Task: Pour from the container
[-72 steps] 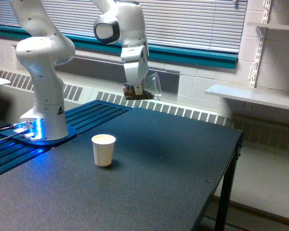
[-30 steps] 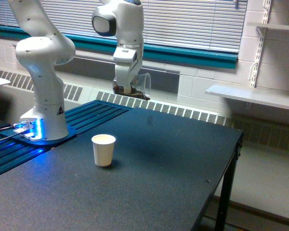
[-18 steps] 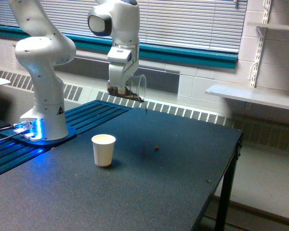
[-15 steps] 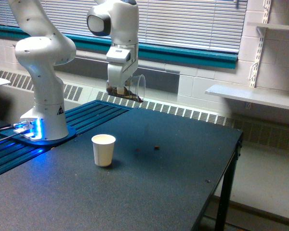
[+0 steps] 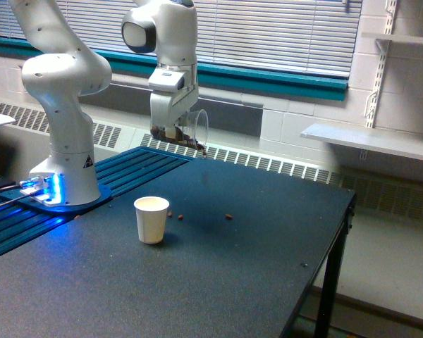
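The container (image 5: 191,132) is a clear cup tipped on its side, mouth toward the exterior view's right, with brown nuts lying along its lower wall. My gripper (image 5: 173,130) is shut on it, high above the black table (image 5: 254,267). A small white paper cup (image 5: 151,220) stands upright on the table, below and to the left of the container. Three brown nuts lie on the table: two (image 5: 179,215) just right of the paper cup, another (image 5: 228,216) farther right. One nut (image 5: 204,154) appears just below the container's lip.
The white arm's base (image 5: 63,190) with a blue light stands on blue slats at the exterior view's left. The table's edge (image 5: 338,232) drops off at the right. A radiator and blinds run behind, with wall shelves (image 5: 370,141) at the right.
The gripper has carried the tilted container leftward and slightly up. Nuts have fallen out onto the table beside the paper cup; one rolled left to the cup.
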You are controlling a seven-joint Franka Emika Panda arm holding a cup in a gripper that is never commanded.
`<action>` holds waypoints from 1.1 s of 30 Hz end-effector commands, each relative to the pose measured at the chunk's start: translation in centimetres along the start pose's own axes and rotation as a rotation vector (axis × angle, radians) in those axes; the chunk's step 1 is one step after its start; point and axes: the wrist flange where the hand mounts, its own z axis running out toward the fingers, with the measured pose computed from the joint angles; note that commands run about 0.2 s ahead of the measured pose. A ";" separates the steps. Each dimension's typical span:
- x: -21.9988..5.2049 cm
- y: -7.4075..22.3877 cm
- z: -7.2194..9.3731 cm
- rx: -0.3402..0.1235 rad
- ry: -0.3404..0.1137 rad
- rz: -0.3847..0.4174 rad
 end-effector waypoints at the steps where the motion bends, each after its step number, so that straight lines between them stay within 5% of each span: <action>1: -0.4 0.9 0.3 -0.014 -0.005 0.030; 33: -1.3 5.2 0.7 -0.014 -0.003 0.100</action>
